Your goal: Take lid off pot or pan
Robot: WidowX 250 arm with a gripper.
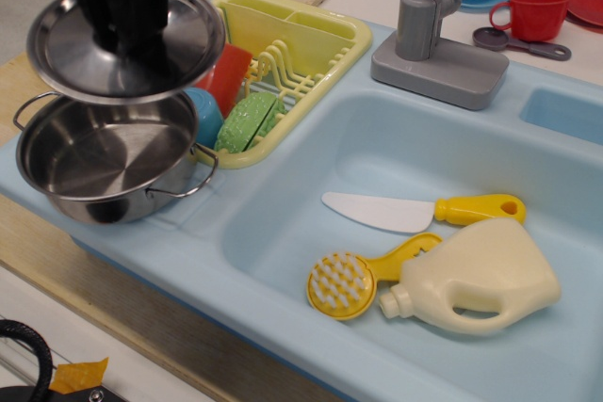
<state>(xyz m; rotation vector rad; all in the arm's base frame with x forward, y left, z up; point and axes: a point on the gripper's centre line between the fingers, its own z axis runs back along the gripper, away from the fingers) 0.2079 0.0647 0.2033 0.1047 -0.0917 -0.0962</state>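
The shiny steel pot [99,162] sits open on the light blue counter at the left, its inside empty and its wire loop handles showing. The round steel lid [89,58] hangs well above it, roughly level. My black gripper [121,33] comes down from the top left and is shut on the lid's knob, which it hides. The fingertips are dark against the lid and hard to separate.
A yellow dish rack [283,54] with a red cup [223,72], a blue cup [201,112] and a green sponge [247,120] stands just right of the pot. The sink basin [396,157] holds a toy knife [415,211], yellow brush [344,281] and cream bottle [480,280]. A grey faucet [429,40] is behind.
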